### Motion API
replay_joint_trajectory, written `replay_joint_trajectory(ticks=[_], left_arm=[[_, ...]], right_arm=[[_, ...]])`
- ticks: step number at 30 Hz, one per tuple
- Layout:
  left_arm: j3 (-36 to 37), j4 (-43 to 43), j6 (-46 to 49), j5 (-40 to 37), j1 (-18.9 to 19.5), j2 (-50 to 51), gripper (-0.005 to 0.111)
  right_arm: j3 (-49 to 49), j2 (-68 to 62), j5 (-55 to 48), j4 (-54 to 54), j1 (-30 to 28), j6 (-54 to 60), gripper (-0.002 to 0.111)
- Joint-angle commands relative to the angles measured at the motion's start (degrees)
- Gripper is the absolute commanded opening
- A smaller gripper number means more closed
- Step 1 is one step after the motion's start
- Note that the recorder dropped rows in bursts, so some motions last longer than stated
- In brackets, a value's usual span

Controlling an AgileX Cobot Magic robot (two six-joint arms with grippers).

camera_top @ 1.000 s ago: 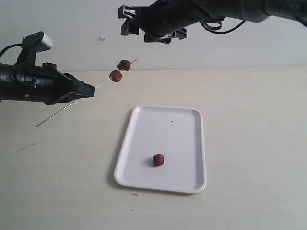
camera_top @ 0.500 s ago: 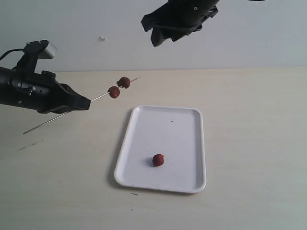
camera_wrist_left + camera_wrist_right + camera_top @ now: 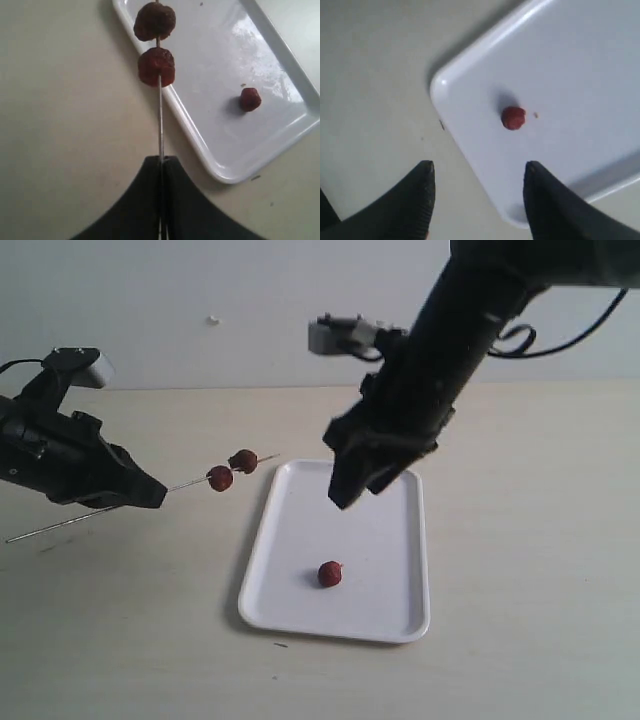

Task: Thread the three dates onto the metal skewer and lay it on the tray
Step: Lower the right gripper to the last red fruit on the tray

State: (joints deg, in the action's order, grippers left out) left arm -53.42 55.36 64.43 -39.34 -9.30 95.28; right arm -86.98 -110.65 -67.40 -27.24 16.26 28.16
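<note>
Fingers (image 3: 142, 200) of our left gripper (image 3: 152, 495) are pressed together on the skewer (image 3: 190, 483), which runs straight out from between them. We hold it off the table (image 3: 520, 540), close to level, with the front end a little higher. A long bare tail sticks out behind the gripper toward the left edge of the exterior view. The shorter front part points toward the tray (image 3: 385, 580).

Two dates are threaded on that front part, clear of our fingertips. The near date (image 3: 220, 478) sits a stretch of bare rod away from the fingers. The far date (image 3: 243, 461) is just beside it, with a short bare tip beyond. In the exterior view both hang just left of the tray's far left corner.

Our right gripper (image 3: 345, 495) points down over the far half of the tray with its fingers (image 3: 420, 200) spread wide, gripping nothing. The third date (image 3: 513, 118) lies loose on the near half of the tray, away from the rim. In the right wrist view it sits ahead of the fingertips and touches neither. It lies closer to the line of one finger than the other.
</note>
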Motion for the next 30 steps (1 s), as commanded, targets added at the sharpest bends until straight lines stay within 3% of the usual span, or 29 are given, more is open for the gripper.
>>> replay_joint_trajectory(ticks=[1, 7, 12, 17, 24, 30], left_arm=[[1.9, -0.3, -0.2, 0.2, 0.1, -0.6, 0.0], [1.9, -0.3, 3.4, 2.7, 0.1, -0.9, 0.0], [1.9, 1.0, 11.4, 8.8, 0.1, -1.5, 0.0], [1.9, 3.4, 16.4, 9.9, 0.1, -1.5, 0.0], [1.9, 10.1, 23.5, 9.7, 0.1, -1.5, 0.0], [2.1, 10.8, 25.0, 9.6, 0.1, -1.5, 0.0]], right_arm=[[8.9, 1.2, 13.6, 3.5, -0.2, 5.8, 0.053], [12.9, 1.2, 26.1, 4.4, -0.2, 16.0, 0.053], [12.9, 1.2, 26.4, 6.5, -0.2, 26.7, 0.053], [12.9, 1.2, 25.1, 6.2, -0.2, 39.0, 0.053], [12.9, 1.2, 15.1, 6.2, -0.2, 44.1, 0.053], [12.9, 1.2, 15.9, 2.2, -0.2, 46.3, 0.053]])
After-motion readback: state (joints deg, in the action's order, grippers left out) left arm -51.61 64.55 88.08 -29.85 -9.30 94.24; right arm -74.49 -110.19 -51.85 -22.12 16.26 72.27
